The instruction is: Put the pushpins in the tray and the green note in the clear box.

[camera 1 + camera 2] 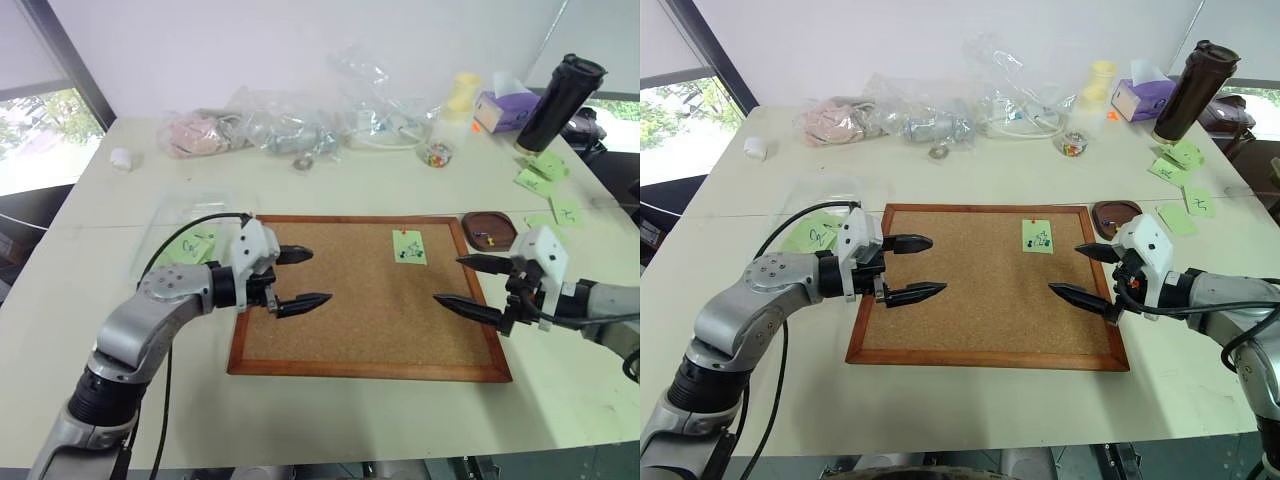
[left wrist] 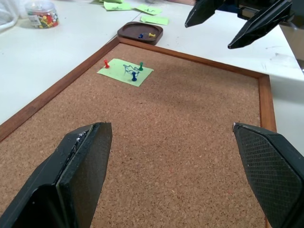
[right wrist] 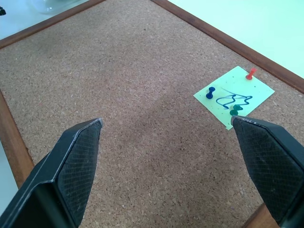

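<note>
The green note [image 1: 408, 246] lies pinned on the far right part of the cork board [image 1: 370, 320]. A red pushpin [image 3: 250, 73], a blue one [image 3: 210, 92] and a green one [image 3: 235, 110] stand in it. The dark brown tray [image 1: 466, 228] sits just off the board's far right corner, with a blue pin [image 2: 141, 35] and a yellow pin [image 2: 151, 34] inside. Left of the board is the clear box [image 1: 175, 205], holding green notes. My left gripper [image 1: 320, 276] hovers open over the board's left part. My right gripper [image 1: 447, 279] hovers open over its right part, short of the note.
Clear plastic bags [image 1: 300, 125] lie along the table's back. A small jar of pins [image 1: 438, 153], a tissue box [image 1: 505, 105] and a dark tumbler [image 1: 560, 100] stand at the back right. Loose green notes [image 1: 540, 175] lie right of the tray.
</note>
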